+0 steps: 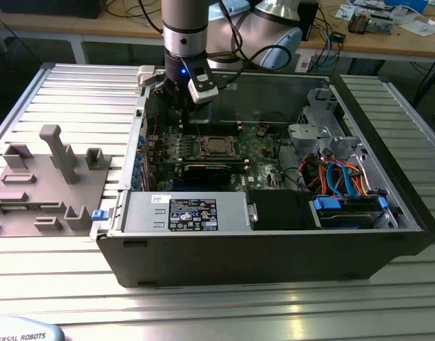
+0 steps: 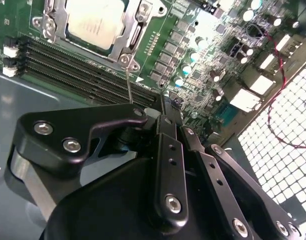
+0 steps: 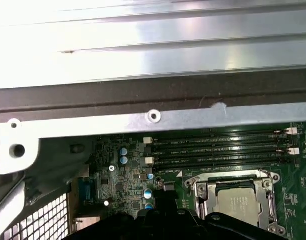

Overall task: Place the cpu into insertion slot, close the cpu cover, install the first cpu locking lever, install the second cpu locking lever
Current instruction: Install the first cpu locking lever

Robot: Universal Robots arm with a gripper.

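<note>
My end effector [image 1: 180, 99] hangs inside the open computer case [image 1: 387, 234], above the green motherboard [image 2: 202, 55], near the back wall of the case. It is a little way off from the socket, not over it. It is closed, and I see nothing held in it.

The cpu [image 2: 95, 22] is already lying in the insertion slot; you can see it in both wrist views. The cpu cover [image 2: 127, 46] lies flat around it like a picture frame, so the shiny top peeks through the hole in the middle. A thin metal rod [image 2: 129, 85] sticks out from the corner of the cover toward my end effector. I think it is one of the locking levers, and it looks not yet tucked down.

What could go wrong? That rod is skinny and springy. If I push it off-centre, it could slip away and snap back. The long black memory slots [image 2: 78, 67] sit just beside the socket, and little parts crowd the board, so a crooked move could bump them.
</note>
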